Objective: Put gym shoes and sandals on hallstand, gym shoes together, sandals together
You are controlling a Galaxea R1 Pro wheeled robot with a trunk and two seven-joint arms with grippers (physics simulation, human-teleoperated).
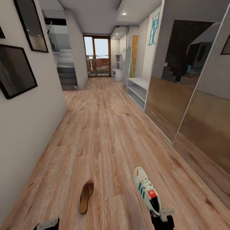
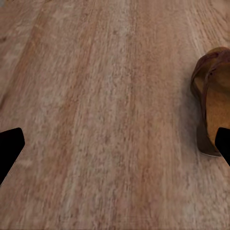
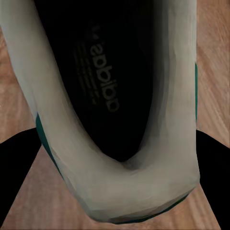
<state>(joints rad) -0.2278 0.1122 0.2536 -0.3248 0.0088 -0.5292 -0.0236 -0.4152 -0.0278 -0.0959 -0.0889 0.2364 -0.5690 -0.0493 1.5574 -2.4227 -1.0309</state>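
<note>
Right claw clamps gym shoe heel, toe pointing ahead.

I am in the hallway of a home. Light brown wood-plank flooring runs ahead of my right gripper toward a glazed door with a wooden frame at the far end. Beyond my left gripper, a pale wall carries dark-framed pictures, and further on a staircase rises. Ahead of my right gripper stands a tall mirrored sliding wardrobe, then a pale grey bench with low open shelves. Recessed ceiling lights glow above. A sandal on the floor and a sneaker in my right gripper suggest an entryway.
</note>
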